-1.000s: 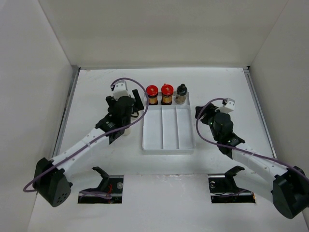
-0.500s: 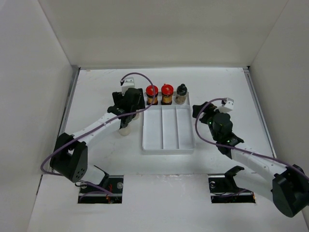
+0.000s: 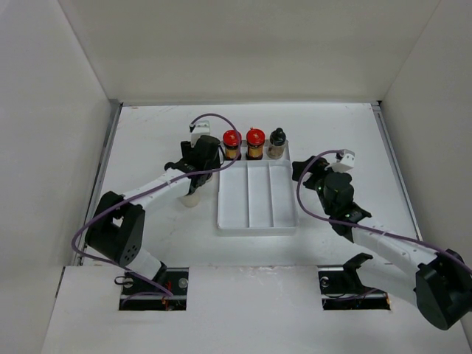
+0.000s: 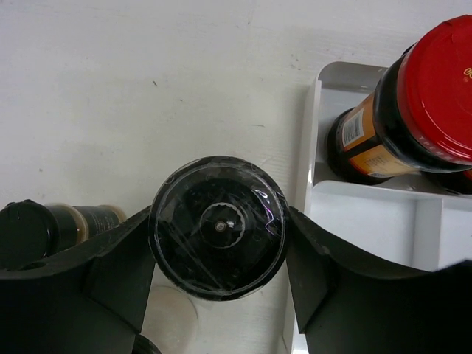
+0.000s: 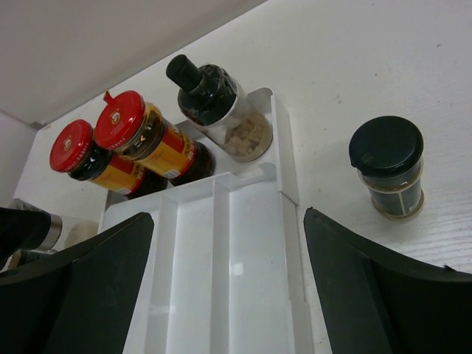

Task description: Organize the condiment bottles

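Observation:
My left gripper is shut on a black-topped jar with a clear cap, both fingers against its sides, just left of the white tray's far left corner. In the top view this gripper is beside the two red-capped amber jars and a dark-capped jar standing in the tray's back row. My right gripper is open and empty over the tray's right side. A black-capped jar stands on the table right of the tray.
The tray's three long compartments hold nothing. A pale bottle stands left of the tray. Another black-capped jar is to the left of the held one. White walls enclose the table.
My left gripper has moved down near the tray's far left corner. The right gripper has hardly moved.

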You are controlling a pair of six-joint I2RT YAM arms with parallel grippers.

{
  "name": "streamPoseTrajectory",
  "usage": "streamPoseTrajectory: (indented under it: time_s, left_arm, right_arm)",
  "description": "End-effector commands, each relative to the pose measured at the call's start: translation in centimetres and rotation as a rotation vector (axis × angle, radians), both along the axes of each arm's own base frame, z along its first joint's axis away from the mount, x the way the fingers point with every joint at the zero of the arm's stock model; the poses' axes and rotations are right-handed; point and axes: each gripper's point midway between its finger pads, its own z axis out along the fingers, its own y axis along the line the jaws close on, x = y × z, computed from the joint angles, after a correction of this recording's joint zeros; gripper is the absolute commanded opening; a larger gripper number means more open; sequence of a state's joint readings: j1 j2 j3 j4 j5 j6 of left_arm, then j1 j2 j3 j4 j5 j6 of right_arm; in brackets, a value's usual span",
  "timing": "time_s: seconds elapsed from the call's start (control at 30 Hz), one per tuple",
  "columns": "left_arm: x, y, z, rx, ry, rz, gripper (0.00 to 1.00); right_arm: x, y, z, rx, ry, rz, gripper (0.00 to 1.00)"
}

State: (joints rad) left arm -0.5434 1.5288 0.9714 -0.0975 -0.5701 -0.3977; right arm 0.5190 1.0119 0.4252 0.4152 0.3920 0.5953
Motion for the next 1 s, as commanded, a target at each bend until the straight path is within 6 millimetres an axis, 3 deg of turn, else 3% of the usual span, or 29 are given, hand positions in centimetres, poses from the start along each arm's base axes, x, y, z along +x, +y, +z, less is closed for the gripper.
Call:
streamPoseTrajectory:
  time_s: [0.0, 0.13, 0.3, 0.43, 0.53, 0.7, 0.97]
  left_arm:
    - [1.8, -0.6, 4.5, -0.056, -0.138, 0.012, 0.53]
    - [1.5, -0.2, 7.7, -0.081, -0.221, 0.021, 0.47]
    - [-0.2, 0.5, 13.7, -0.142, -0.376, 0.040, 0.46]
    - [-1.9, -0.9, 16.5, -0.174, -0.424, -0.013, 0.46]
    - [-3.2, -3.1, 16.1, -0.199, -0.407, -0.075, 0.46]
    - [-4.5, -7.8, 13.6, -0.210, -0.333, -0.188, 0.46]
    - [-3.3, -11.8, 10.6, -0.228, -0.297, -0.252, 0.46]
  right_arm:
    - [0.4, 0.9, 1.7, 0.031, -0.056, 0.024, 0.90]
    - [0.4, 1.1, 1.4, 0.027, -0.051, 0.029, 0.90]
    - [0.4, 1.1, 1.6, 0.029, -0.056, 0.031, 0.90]
    - [0.4, 1.2, 1.4, 0.029, -0.053, 0.034, 0.90]
    - [0.3, 1.0, 1.8, 0.032, -0.063, 0.028, 0.90]
    - [0.2, 0.9, 1.6, 0.037, -0.061, 0.029, 0.90]
    - [0.4, 1.0, 1.3, 0.028, -0.053, 0.032, 0.90]
